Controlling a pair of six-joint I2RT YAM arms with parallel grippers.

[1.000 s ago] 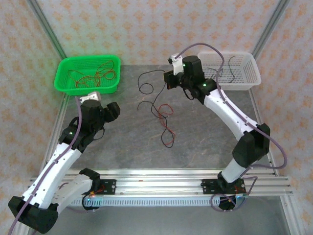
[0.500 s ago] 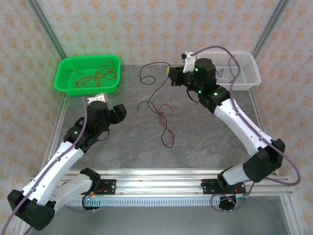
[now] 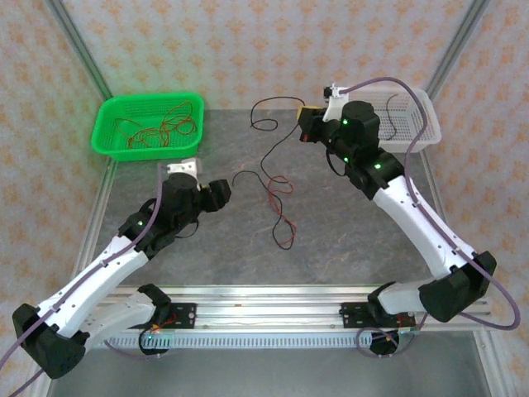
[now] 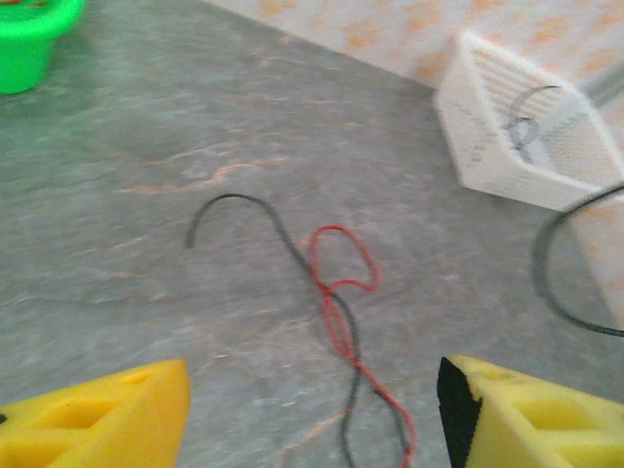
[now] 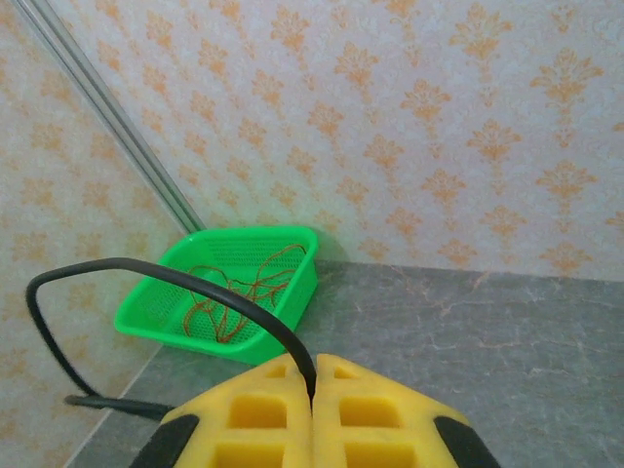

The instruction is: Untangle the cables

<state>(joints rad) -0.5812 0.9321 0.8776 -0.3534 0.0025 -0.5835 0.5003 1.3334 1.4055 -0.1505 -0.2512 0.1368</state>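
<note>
Tension on one black cable [image 5: 127, 261]: pinched between the tight-pressed fingers of the right gripper [image 5: 312, 375], held up over the far edge of the surface [image 3: 207, 248], close beside the white basket [image 3: 423, 124] at the far right corner. Appears to slope from there down to mid-surface and cross the red cable [image 4: 363, 253] in a loose knot. Long axis of that knot far-to-near, lying just right of the left gripper [image 3: 225, 192], jaws wide apart and empty. Nearer the left arm, then; likely wants a left pinch on the red strand to oppose the right's pull. Left wrist: red loop crossing black, dead ahead between the fingers, finer than from above. Right wrist: the pinch itself, and the green basket [image 5: 263, 232] at the far left corner with red cables [image 5: 232, 292] inside.
</note>
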